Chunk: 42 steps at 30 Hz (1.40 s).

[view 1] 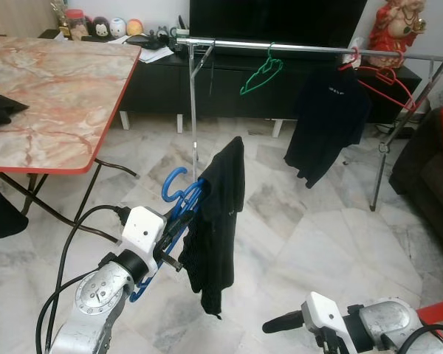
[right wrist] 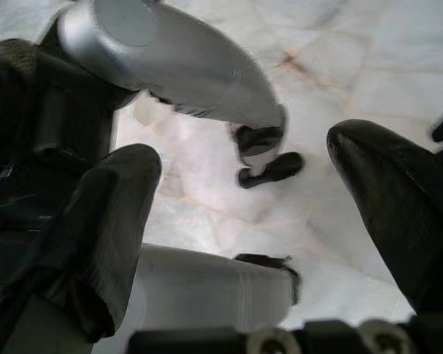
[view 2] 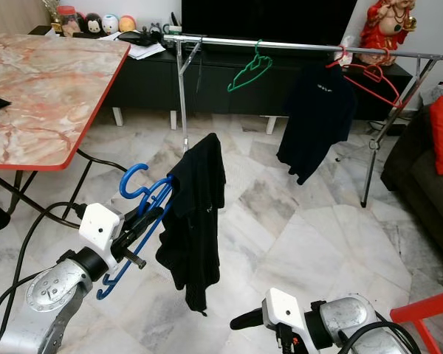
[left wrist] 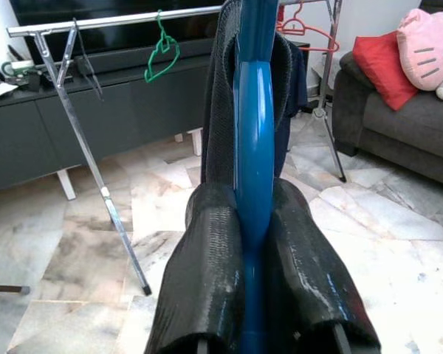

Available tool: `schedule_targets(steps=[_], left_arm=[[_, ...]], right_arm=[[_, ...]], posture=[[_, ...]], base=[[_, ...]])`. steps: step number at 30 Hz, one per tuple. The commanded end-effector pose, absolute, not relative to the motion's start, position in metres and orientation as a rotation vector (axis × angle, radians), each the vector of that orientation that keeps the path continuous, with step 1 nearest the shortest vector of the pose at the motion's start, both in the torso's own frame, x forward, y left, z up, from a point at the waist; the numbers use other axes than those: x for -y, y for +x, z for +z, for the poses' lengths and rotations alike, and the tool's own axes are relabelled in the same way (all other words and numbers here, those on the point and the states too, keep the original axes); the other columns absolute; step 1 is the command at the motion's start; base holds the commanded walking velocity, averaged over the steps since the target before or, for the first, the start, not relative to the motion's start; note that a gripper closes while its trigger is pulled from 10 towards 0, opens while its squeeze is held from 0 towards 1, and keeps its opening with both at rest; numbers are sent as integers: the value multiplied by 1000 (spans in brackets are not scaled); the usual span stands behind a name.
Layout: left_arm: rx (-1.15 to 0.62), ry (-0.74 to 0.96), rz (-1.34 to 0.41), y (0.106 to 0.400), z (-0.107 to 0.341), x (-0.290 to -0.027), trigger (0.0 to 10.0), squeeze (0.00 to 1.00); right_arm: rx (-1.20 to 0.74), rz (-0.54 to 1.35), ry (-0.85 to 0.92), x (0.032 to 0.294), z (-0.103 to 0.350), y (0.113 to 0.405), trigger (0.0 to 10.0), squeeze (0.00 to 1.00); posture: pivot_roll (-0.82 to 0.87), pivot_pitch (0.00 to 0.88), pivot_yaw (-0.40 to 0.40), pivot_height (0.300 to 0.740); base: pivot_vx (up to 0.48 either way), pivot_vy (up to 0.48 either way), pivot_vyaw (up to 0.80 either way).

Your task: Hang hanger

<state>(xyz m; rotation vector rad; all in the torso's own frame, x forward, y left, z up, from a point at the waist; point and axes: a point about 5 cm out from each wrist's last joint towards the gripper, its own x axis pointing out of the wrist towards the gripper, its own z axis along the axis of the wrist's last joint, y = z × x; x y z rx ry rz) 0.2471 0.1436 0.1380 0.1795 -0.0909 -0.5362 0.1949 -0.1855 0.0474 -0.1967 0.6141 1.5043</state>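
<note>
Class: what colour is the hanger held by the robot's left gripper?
Blue. The hanger shows best in the left wrist view, clamped between the jaws.

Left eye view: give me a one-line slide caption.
Left pincer grips a blue hanger draped with a black garment, facing the clothes rail.

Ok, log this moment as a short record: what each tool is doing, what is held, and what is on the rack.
left tool: shut on the blue hanger, raised before the robot
load: black garment draped on that hanger
right tool: low at the right, open, holding nothing
rack: metal rail across the room, ahead of the robot
on rack: green hanger, black shirt, red hangers
floor: marble tiles
</note>
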Motion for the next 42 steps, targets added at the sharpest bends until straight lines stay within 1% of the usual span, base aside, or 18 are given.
schedule_targets(steps=[1, 2, 3, 5, 7, 9, 10, 12, 13, 15, 18, 21, 29, 30, 31, 32, 35, 42], left_arm=[[144, 179, -553, 247, 147, -138, 10000, 0], [144, 179, -550, 247, 147, -138, 10000, 0], [145, 178, -543, 247, 147, -138, 10000, 0], [145, 178, -542, 247, 147, -138, 10000, 0], [146, 177, -533, 247, 147, -139, 10000, 0], [147, 174, -520, 248, 146, -139, 10000, 0], [147, 174, -518, 248, 146, -140, 10000, 0], [147, 174, -512, 248, 146, -140, 10000, 0], [148, 175, -502, 249, 146, -141, 10000, 0], [148, 175, -497, 249, 146, -142, 10000, 0], [151, 172, -472, 250, 147, -145, 10000, 0], [154, 173, -464, 251, 148, -146, 10000, 0], [162, 175, -457, 253, 151, -147, 10000, 0], [163, 175, -455, 253, 151, -147, 10000, 0], [164, 174, -454, 253, 151, -147, 10000, 0], [164, 174, -453, 253, 152, -147, 10000, 0], [162, 172, -452, 252, 151, -147, 10000, 0], [162, 170, -455, 252, 151, -146, 10000, 0]], right_arm=[[-583, 1460, -240, 185, 48, 201, 0, 0], [-567, 1388, -269, 186, 45, 207, 980, 0], [-521, 1217, -304, 190, 39, 223, 10000, 0], [-507, 1168, -309, 191, 38, 227, 10000, 0], [-475, 951, -291, 200, 34, 243, 10000, 0], [-474, 599, -195, 218, 20, 254, 10000, 0], [-478, 549, -156, 221, 17, 253, 10000, 0], [-481, 413, -55, 227, 9, 251, 10000, 0], [-497, 274, 21, 233, -2, 246, 10000, 0], [-510, 211, 51, 235, -8, 243, 10000, 0], [-622, -100, 217, 241, -43, 214, 10000, 0], [-727, -243, 277, 237, -63, 192, 10000, 0], [-946, -260, 218, 220, -90, 154, 10000, 0], [-946, -302, 244, 218, -91, 152, 10000, 510], [-943, -317, 256, 218, -91, 152, 10000, 510], [-937, -315, 261, 217, -91, 152, 10000, 1000], [-923, -269, 246, 210, -90, 157, 10000, 1000], [-920, -280, 205, 213, -88, 162, 10000, 1000]], posture=[[53, 19, -115, 740], [53, 19, -116, 740], [54, 18, -117, 740], [54, 18, -117, 740], [56, 17, -117, 740], [61, 15, -116, 740], [63, 13, -115, 740], [63, 12, -115, 740], [63, 12, -115, 740], [70, 10, -112, 740], [73, 6, -103, 740], [71, 4, -99, 740], [84, 4, -94, 740], [86, 5, -93, 740], [86, 5, -93, 740], [85, 7, -91, 740], [81, 9, -90, 740], [83, 12, -91, 740]], base=[[0, 0, 0], [0, 0, 0], [0, 0, 0], [0, 0, 0], [0, 0, 0], [0, 0, 0], [0, 0, 0], [0, 0, 0], [0, 0, 0], [0, 0, 0], [0, 0, 0], [0, 0, 0], [0, 0, 0], [0, 0, 0], [0, 0, 0], [0, 0, 0], [0, 0, 0], [0, 0, 0]])
